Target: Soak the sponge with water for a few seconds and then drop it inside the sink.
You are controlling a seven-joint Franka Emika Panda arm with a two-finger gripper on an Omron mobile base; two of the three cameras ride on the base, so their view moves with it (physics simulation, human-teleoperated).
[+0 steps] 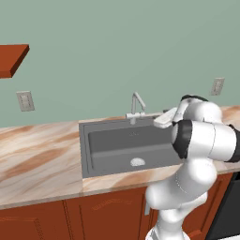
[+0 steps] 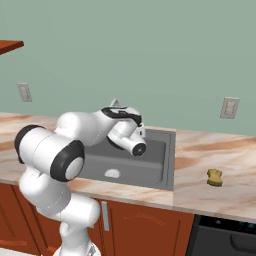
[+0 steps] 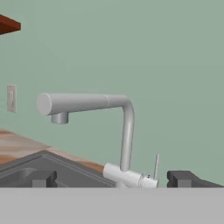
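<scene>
On the counter right of the sink (image 2: 170, 150) lies the sponge (image 2: 215, 177); gripper (image 3: 111, 179) spread empty before faucet (image 3: 100, 118).

Sponge (image 2: 215, 177) — on counter, right of sink (image 2: 169, 160)

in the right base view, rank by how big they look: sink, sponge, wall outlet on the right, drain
1. sink, by far the largest
2. wall outlet
3. drain and sponge look about alike; too close to rank, and the sponge sits nearer the camera

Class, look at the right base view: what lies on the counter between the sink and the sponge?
Nothing: between the sink rim and the sponge the marble counter is bare.
</scene>
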